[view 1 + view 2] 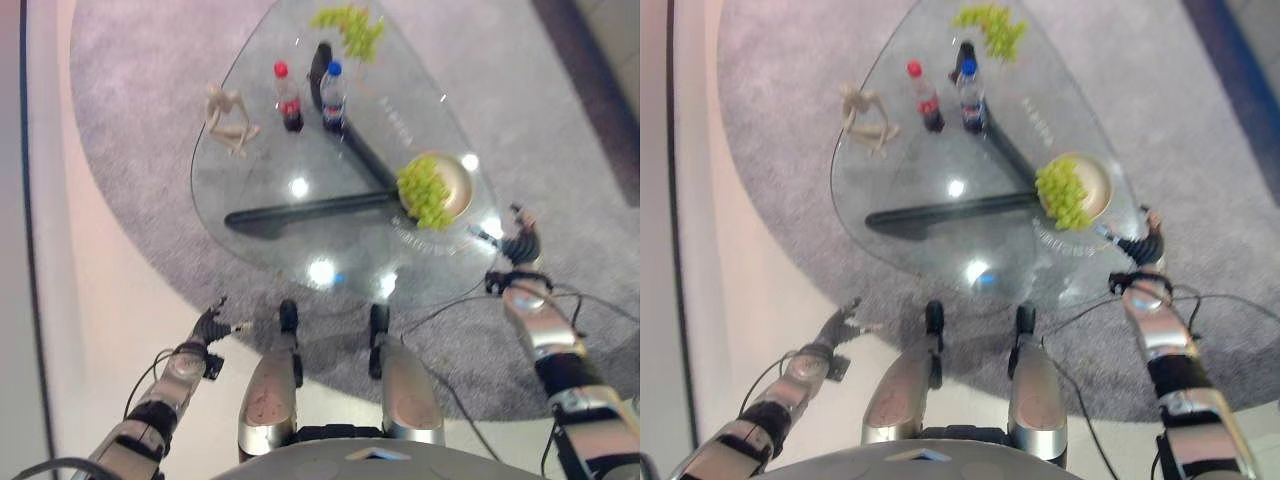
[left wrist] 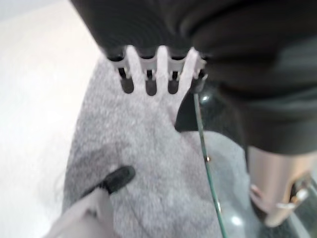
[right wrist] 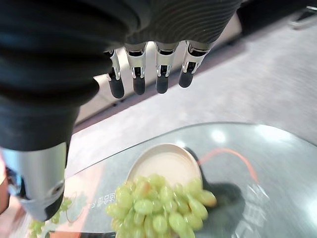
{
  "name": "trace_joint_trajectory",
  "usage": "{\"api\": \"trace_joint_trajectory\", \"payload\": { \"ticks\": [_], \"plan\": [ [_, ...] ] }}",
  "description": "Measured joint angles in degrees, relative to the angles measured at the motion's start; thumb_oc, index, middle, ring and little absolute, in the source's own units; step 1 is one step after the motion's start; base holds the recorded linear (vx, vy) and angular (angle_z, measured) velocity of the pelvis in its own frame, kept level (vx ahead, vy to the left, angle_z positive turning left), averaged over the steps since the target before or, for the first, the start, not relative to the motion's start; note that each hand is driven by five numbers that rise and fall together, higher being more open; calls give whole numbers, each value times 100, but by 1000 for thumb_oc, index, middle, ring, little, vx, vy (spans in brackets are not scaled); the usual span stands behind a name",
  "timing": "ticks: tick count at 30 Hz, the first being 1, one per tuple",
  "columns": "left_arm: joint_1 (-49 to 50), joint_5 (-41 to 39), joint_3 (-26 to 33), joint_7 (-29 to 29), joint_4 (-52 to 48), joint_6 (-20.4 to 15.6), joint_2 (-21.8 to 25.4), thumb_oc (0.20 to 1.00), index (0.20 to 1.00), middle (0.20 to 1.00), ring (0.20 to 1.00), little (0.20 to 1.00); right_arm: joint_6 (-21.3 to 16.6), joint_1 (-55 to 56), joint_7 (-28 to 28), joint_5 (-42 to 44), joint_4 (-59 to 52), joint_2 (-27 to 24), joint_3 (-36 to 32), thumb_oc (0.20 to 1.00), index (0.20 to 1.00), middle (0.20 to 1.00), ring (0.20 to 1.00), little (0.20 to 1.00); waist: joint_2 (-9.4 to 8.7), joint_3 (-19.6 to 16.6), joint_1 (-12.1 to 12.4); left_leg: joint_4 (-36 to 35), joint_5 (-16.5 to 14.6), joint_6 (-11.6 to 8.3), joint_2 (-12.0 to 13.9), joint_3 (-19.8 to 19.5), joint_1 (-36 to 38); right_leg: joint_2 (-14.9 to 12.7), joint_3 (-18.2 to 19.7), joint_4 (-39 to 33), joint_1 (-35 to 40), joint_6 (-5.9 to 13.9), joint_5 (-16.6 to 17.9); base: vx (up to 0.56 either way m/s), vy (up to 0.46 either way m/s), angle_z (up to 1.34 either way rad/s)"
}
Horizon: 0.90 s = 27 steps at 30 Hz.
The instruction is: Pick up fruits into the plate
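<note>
Right hand [image 3: 148, 54] fingers straight, empty, hovering at table's right edge, beside near grapes [image 3: 158, 208] draped over plate [image 3: 163, 163]. Left hand [image 2: 158, 64] relaxed, empty, low beside table [image 1: 300, 215]. I'd reach far grapes [image 1: 352, 28] next, well beyond fingertips; approach slowly, clearing bottles [image 1: 310, 95].

Support: you have a rounded glass table [image 1: 300, 215] standing on a grey carpet [image 1: 140, 170].
Plate side: beige plate [image 1: 455, 180] carrying a green grape bunch [image 1: 425, 192].
Far edge: second grape bunch [image 1: 350, 28].
Centre: two bottles, red-capped [image 1: 288, 98] and blue-capped [image 1: 333, 97].
Left side: wooden mannequin figure [image 1: 230, 118].
</note>
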Motion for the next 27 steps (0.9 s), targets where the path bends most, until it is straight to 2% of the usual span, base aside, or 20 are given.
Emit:
{"api": "trace_joint_trajectory", "payload": {
  "ticks": [4, 7, 11, 15, 17, 22, 27],
  "plan": [
    [277, 1, 153, -140, 408, 2, -187, 1000, 1000, 1000, 1000, 1000, -399, 419, 586, 664, 1013, 743, 37, 1000, 1000, 1000, 1000, 1000, -153, -690, 53, -323, -16, -12, -17, -6, 514, 7, -107, -407, 591, 16, 8, 147, 71, 9],
    [478, 3, 166, -230, 757, 0, -347, 1000, 1000, 1000, 1000, 1000, -454, 653, 1108, 1155, 1866, 1260, 81, 1000, 1000, 1000, 1000, 1000, -139, -1094, 76, -428, -54, -20, -29, -11, 706, 9, -141, -622, 844, 20, 6, 83, 73, 4],
    [657, -12, 374, -355, 1339, 0, -676, 1000, 1000, 1000, 1000, 1000, -523, 832, 1818, 1571, 3165, 1615, 59, 1000, 1000, 1000, 1000, 1000, -57, -1386, 71, -439, -128, -6, -69, -23, 917, -21, -196, -857, 1177, 71, 45, 63, 87, 4],
    [833, -14, 416, -502, 1598, 19, -838, 1000, 1000, 1000, 1000, 1000, -545, 1045, 2247, 1464, 3812, 1643, 106, 1000, 1000, 1000, 1000, 1000, 40, -1560, 62, -454, -142, 8, -86, -22, 974, -40, -211, -872, 1244, 73, 45, 14, 72, 1],
    [886, -17, 465, -602, 1684, 108, -888, 1000, 1000, 1000, 1000, 1000, -504, 1161, 2401, 1099, 4095, 1641, 235, 1000, 1000, 1000, 1000, 1000, 55, -1654, 61, -458, -143, 9, -80, -19, 975, -40, -210, -872, 1253, 72, 45, 6, 54, -1],
    [939, -17, 560, -745, 1732, 311, -961, 1000, 1000, 1000, 1000, 1000, -259, 1298, 2531, 736, 4257, 1590, 285, 1000, 1000, 1000, 1000, 1000, 52, -1783, 52, -460, -166, 40, -78, -13, 1064, -40, -206, -873, 1338, 46, 29, 6, 32, -1],
    [930, -19, 544, -758, 1726, 442, -966, 1000, 1000, 1000, 1000, 1000, -221, 1314, 2645, 535, 4241, 1547, 441, 1000, 1000, 1000, 1000, 1000, 72, -1924, 51, -461, -177, 52, -75, -9, 1059, -38, -195, -873, 1327, 47, 29, -7, 0, 0]
  ]
}}
